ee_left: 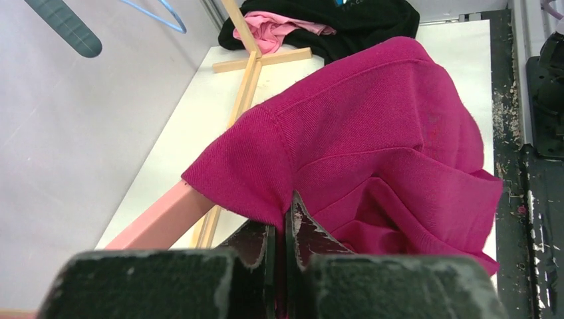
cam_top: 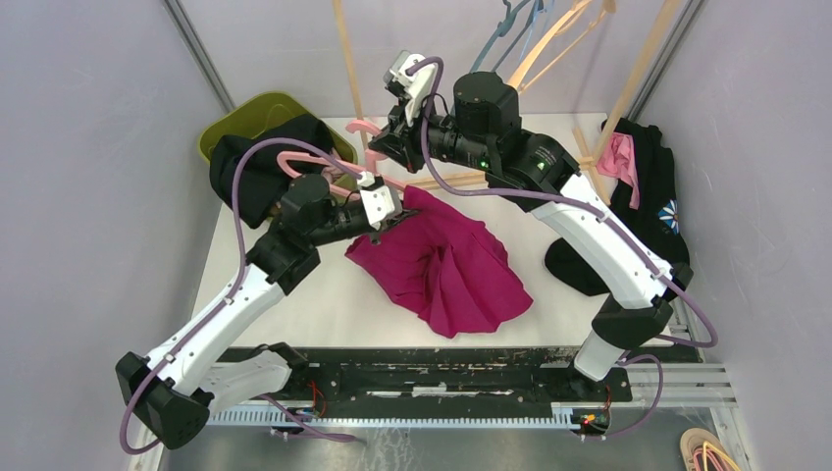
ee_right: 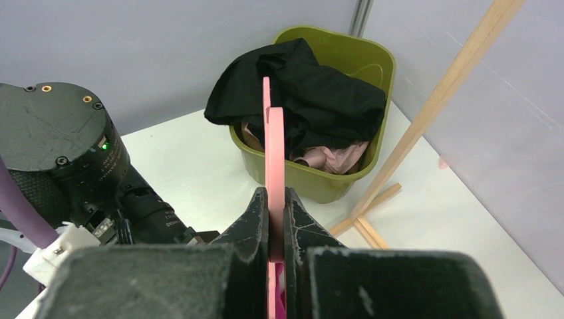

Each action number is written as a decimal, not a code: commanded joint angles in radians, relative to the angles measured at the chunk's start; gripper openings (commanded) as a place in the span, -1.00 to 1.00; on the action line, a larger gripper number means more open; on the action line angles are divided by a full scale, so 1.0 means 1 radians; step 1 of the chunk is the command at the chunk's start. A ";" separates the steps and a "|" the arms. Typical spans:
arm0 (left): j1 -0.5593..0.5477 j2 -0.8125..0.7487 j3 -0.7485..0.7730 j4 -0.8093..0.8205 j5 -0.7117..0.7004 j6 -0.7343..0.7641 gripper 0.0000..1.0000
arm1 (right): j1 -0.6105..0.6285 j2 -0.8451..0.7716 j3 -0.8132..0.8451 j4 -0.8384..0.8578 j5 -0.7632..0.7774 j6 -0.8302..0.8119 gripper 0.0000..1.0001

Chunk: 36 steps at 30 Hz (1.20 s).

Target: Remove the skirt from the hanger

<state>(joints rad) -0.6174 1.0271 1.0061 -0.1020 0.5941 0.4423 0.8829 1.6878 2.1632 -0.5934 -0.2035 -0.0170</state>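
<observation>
Here we go: right fingers [ee_right: 256, 222] clamped tight on the pink hanger [ee_right: 274, 133], left fingers [ee_left: 311, 234] pinching the skirt [ee_left: 386, 133] edge just ahead of them (cloth draped over the hanger's arm). Smart play: hold the hanger steady, slide the fabric straight off.

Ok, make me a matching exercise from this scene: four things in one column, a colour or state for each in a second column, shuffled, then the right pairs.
Things
1. skirt
2. hanger
3. bin
4. wooden rack

Colour or state
A. olive green, black clothes inside
B. magenta, pinched at its edge by the left gripper
C. pale bare wood
D. pink, clamped in the right gripper

Pairs: 1-B, 2-D, 3-A, 4-C
</observation>
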 commanded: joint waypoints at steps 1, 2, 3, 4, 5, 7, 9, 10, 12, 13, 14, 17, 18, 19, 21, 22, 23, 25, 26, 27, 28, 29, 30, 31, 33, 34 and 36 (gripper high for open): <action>-0.005 -0.030 -0.014 0.055 -0.007 -0.096 -0.94 | -0.002 -0.017 0.040 0.089 0.034 -0.023 -0.99; -0.004 -0.038 -0.006 0.047 -0.020 -0.107 -0.83 | -0.003 -0.017 0.038 0.090 0.034 -0.022 -0.99; -0.004 -0.048 0.002 0.035 -0.030 -0.109 -0.70 | -0.005 -0.017 0.036 0.094 0.035 -0.018 -0.99; -0.004 -0.061 0.010 0.017 -0.049 -0.107 -0.50 | -0.008 -0.016 0.034 0.095 0.035 -0.016 -0.99; -0.004 -0.070 0.014 0.010 -0.069 -0.106 -0.37 | -0.010 -0.013 0.034 0.096 0.037 -0.015 -0.99; -0.004 -0.091 0.017 -0.004 -0.123 -0.092 -0.34 | -0.013 -0.010 0.032 0.101 0.036 -0.010 -0.99; -0.004 -0.113 0.011 -0.008 -0.179 -0.078 -0.67 | -0.016 -0.008 0.032 0.107 0.033 -0.004 -0.99; -0.004 -0.124 0.007 -0.009 -0.201 -0.069 -0.90 | -0.017 -0.007 0.031 0.107 0.032 -0.002 -0.99; -0.003 -0.148 0.002 0.002 -0.222 -0.076 -0.94 | -0.019 -0.006 0.028 0.109 0.033 -0.001 -0.99; -0.004 -0.159 0.000 0.011 -0.209 -0.079 -0.94 | -0.021 -0.007 0.024 0.110 0.034 0.001 -0.99; -0.004 -0.166 -0.002 0.024 -0.195 -0.089 -0.94 | -0.023 -0.008 0.022 0.111 0.034 0.001 -0.99; -0.004 -0.166 -0.004 0.054 -0.143 -0.147 -0.94 | -0.028 -0.008 0.018 0.118 0.036 0.007 -0.99; -0.003 -0.158 -0.007 0.060 -0.123 -0.168 -0.94 | -0.029 -0.007 0.018 0.121 0.037 0.009 -0.99; -0.004 -0.147 -0.009 0.069 -0.100 -0.194 -0.94 | -0.030 -0.004 0.021 0.123 0.042 0.010 -0.99; -0.004 -0.130 -0.007 0.099 -0.037 -0.261 -0.94 | -0.035 0.005 0.033 0.120 0.047 0.010 -0.99; -0.004 -0.126 -0.007 0.117 -0.010 -0.282 -0.94 | -0.037 0.010 0.038 0.120 0.043 0.011 -0.99; -0.006 -0.123 -0.006 0.131 -0.011 -0.302 -0.93 | -0.038 0.011 0.043 0.120 0.038 0.013 -0.99; -0.006 -0.123 -0.003 0.137 -0.038 -0.295 -0.67 | -0.039 0.013 0.041 0.126 0.028 0.019 -0.99; -0.007 -0.125 -0.004 0.133 -0.055 -0.279 -0.49 | -0.039 0.013 0.040 0.127 0.026 0.020 -0.99; -0.006 -0.127 -0.006 0.137 -0.078 -0.268 -0.32 | -0.039 0.011 0.036 0.127 0.027 0.020 -0.99; -0.006 -0.129 -0.009 0.144 -0.093 -0.260 -0.17 | -0.039 0.009 0.032 0.127 0.024 0.019 -0.99; -0.007 -0.132 -0.012 0.151 -0.105 -0.254 -0.09 | -0.039 0.008 0.028 0.128 0.025 0.020 -0.99; -0.008 -0.133 -0.013 0.157 -0.110 -0.247 -0.07 | -0.039 0.008 0.027 0.127 0.025 0.020 -0.99; -0.007 -0.132 -0.015 0.162 -0.110 -0.245 -0.05 | -0.039 0.008 0.026 0.125 0.023 0.018 -0.99; -0.008 -0.127 -0.019 0.169 -0.101 -0.250 -0.15 | -0.040 0.004 0.023 0.124 0.024 0.017 -0.99; -0.007 -0.124 -0.020 0.169 -0.091 -0.251 -0.35 | -0.040 0.003 0.022 0.124 0.026 0.017 -0.99; -0.007 -0.115 -0.021 0.170 -0.073 -0.262 -0.86 | -0.041 0.002 0.022 0.124 0.026 0.017 -0.99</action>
<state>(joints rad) -0.6197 0.9127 0.9867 -0.0029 0.5003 0.2176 0.8478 1.7123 2.1628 -0.5396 -0.1963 0.0025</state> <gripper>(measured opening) 0.281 0.055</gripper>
